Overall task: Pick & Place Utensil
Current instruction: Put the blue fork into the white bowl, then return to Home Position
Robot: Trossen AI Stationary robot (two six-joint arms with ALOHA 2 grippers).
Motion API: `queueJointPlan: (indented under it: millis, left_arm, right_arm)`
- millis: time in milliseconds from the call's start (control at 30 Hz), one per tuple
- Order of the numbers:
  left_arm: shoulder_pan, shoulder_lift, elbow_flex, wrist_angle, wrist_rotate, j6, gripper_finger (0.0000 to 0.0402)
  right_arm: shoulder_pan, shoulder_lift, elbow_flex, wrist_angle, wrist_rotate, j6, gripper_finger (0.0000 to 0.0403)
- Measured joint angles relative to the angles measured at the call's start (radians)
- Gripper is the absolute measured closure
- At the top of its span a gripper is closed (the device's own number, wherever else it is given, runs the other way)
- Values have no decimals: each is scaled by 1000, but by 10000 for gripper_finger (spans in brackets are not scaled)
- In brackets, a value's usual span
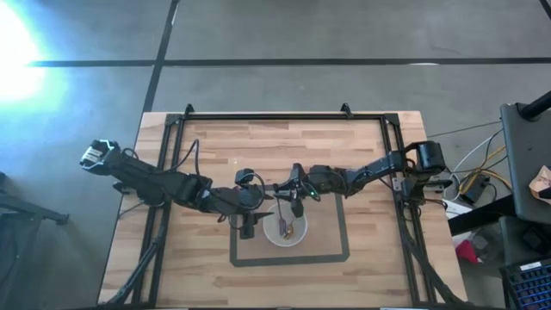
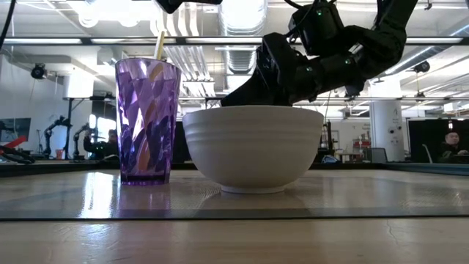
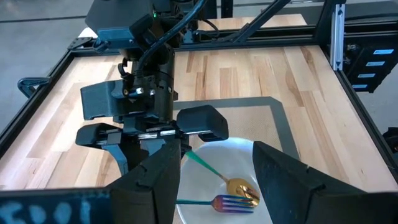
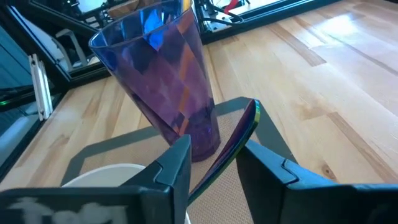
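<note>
A white bowl [image 2: 253, 150] stands on the grey mat, with a purple faceted cup [image 2: 146, 121] upright to its left. A gold handle [image 2: 159, 44] sticks out of the cup. A gold spoon [image 3: 224, 202] lies in the bowl [image 3: 249, 152]. My right gripper [image 3: 177, 144] hangs over the bowl's rim, shut on a thin iridescent utensil [image 4: 239, 134]. My left gripper [image 3: 217, 180] is open, hovering level just left of the bowl and touching nothing. In the high view the left arm hides the cup. My right gripper pinches the utensil's thin teal handle [image 3: 200, 162] between its two fingers [image 4: 171, 168], coming from above and slanting down. The utensil runs out past the fingertips down into the bowl, ending in a purple fork head [image 3: 244, 188]. Whether that end rests on the bowl, I cannot tell.
The mat's dark border [image 1: 344, 232] frames the bowl [image 1: 286, 231]. A black metal frame [image 1: 284, 116] runs round the table's far and side edges. Bare wood lies on the far half and on both sides of the mat. People show in the room beyond [image 2: 451, 139].
</note>
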Motion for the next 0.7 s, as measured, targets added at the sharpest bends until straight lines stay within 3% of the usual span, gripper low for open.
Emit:
queueJointPlan:
  millis: [233,700]
  left_arm:
    - [0,-4,0,-6,0,0,209]
    - [-1,-106,0,-76,-1,0,209]
  right_arm:
    - [-1,-36,0,-29,-1,0,255]
    - [-1,-351,0,-432,-3,-78,230]
